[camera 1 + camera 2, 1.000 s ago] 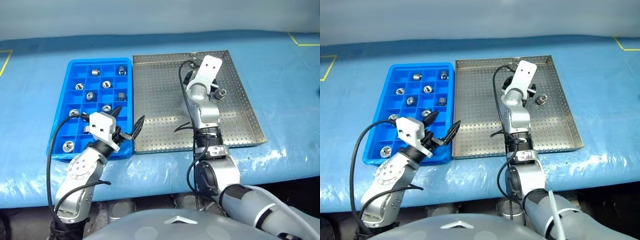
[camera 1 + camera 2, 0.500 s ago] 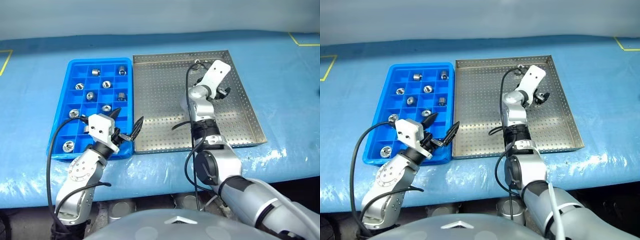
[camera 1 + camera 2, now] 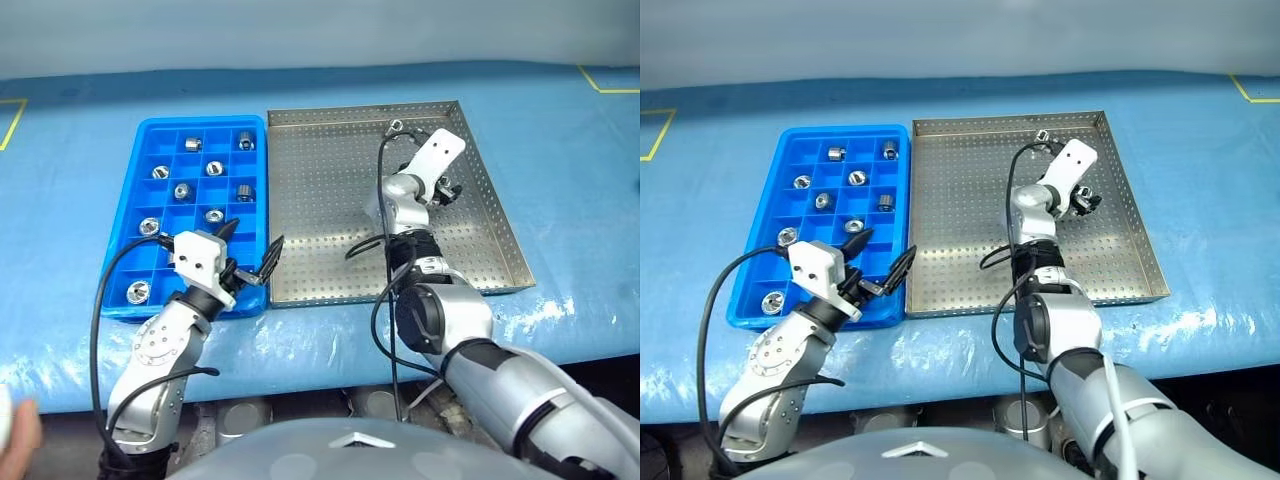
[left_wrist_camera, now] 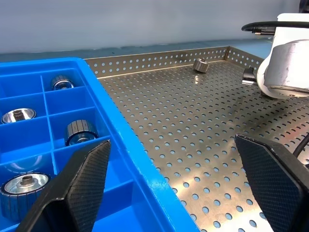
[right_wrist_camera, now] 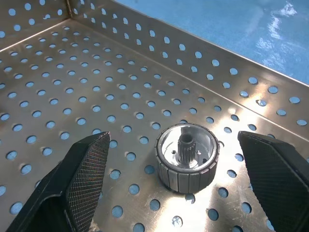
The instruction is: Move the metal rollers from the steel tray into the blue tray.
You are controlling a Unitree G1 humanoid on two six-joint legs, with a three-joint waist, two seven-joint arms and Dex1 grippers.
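Note:
The steel tray (image 3: pixel 320 200) lies on the table with the blue tray (image 3: pixel 120 240) against its left side. Several metal rollers (image 3: pixel 182 190) sit in separate compartments of the blue tray. One metal roller (image 5: pixel 187 157) stands upright on the perforated floor near the steel tray's right rim, also seen as the roller (image 4: pixel 201 65) in the right wrist view. My right gripper (image 5: pixel 173 140) is open, low over that roller, with a finger on either side and neither touching. My left gripper (image 3: pixel 255 236) hangs open and empty over the blue tray's near right corner.
The trays rest on a blue-covered table (image 3: pixel 560 130) with yellow tape marks (image 3: pixel 600 80) at the back. My right arm's black cable (image 3: pixel 382 150) loops over the steel tray. Something pale, possibly a person's hand (image 3: pixel 15 425), shows at the lower left edge.
My right gripper has swung to the right and dipped down, ending around the roller near the steel tray's right rim. The left gripper has stayed put. The pale shape at the lower left is new.

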